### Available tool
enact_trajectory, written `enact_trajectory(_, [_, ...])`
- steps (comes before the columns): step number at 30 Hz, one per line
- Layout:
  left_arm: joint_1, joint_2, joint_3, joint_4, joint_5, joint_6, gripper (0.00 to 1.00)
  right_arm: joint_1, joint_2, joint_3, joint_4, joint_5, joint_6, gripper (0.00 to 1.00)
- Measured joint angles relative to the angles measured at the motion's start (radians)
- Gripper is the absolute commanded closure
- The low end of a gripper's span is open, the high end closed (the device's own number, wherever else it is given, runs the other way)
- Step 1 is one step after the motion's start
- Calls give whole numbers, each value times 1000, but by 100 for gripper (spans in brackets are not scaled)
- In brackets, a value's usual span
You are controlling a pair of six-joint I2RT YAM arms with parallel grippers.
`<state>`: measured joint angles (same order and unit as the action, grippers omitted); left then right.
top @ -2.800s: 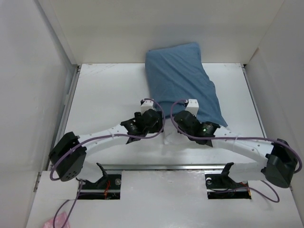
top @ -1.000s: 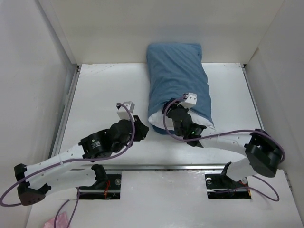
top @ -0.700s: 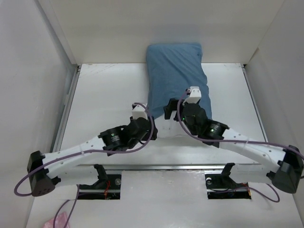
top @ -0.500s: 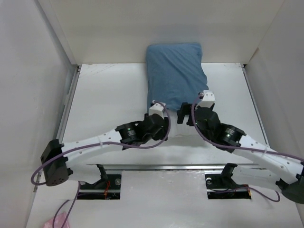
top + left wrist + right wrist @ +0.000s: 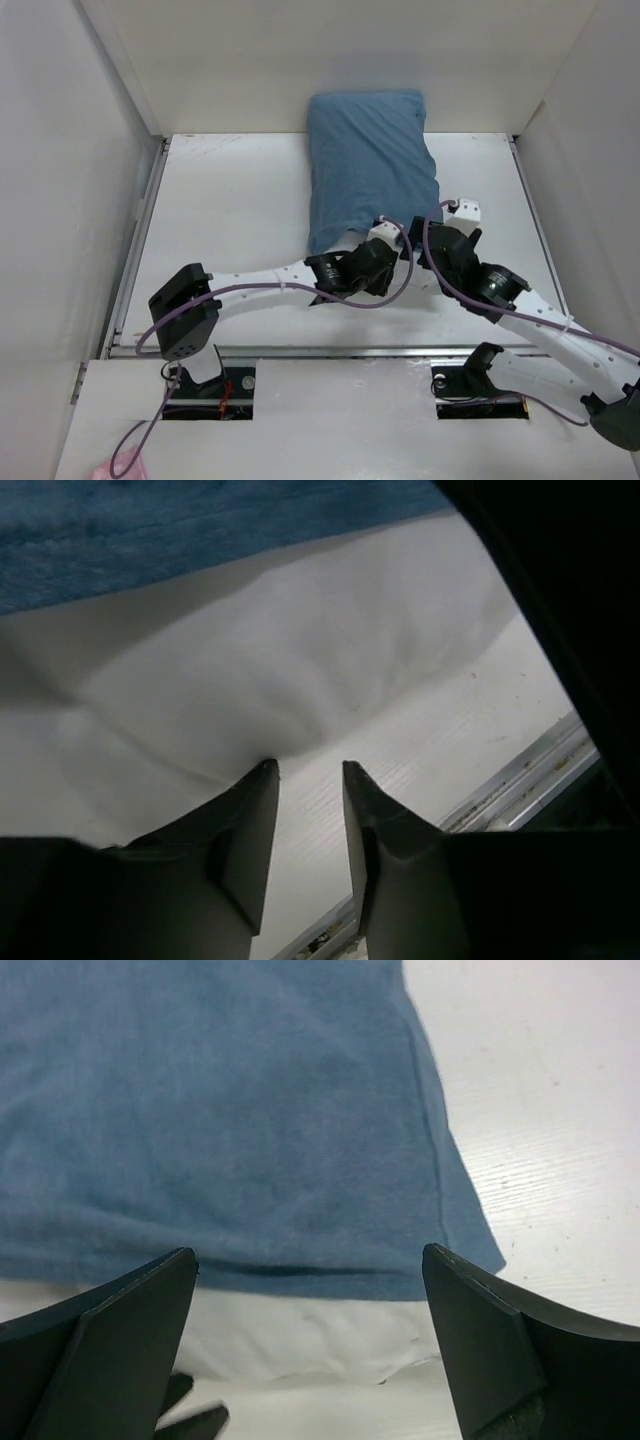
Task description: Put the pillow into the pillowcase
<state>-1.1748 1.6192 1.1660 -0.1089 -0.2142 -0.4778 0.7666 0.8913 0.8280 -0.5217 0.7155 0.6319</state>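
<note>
White pillow (image 5: 300, 1338) mostly inside blue pillowcase (image 5: 368, 160)

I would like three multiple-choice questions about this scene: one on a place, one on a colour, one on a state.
1. Where on the table does the pillowcase lie? A. far middle B. near left corner C. right edge
2. Which colour has the pillowcase? A. red B. blue C. green
3. How is the right gripper? A. open B. shut C. out of view
Answers: 1 A, the top view shows it far and centred; 2 B, its cloth is blue; 3 A, its jaws stand wide apart.
</note>
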Motion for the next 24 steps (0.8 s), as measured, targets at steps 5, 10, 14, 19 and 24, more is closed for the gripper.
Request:
enact_trajectory(5, [61,18,-27,10,-16,-41,75,7,34,-14,43,-47,-74,0])
enact_trajectory(10, [75,8,-47,18,-26,-59,75,7,114,-14,148,7,-141,3])
enact_trajectory(14, [72,5,-47,24,-30,-62,76,7,181,-14,221,60,-183,30])
enact_trajectory(19, [72,5,-47,31,-33,-75,77,8,291,2,244,81,-182,100])
enact_trajectory(24, [71,6,-47,53,-63,-85,86,14,277,70,157,37,-172,100])
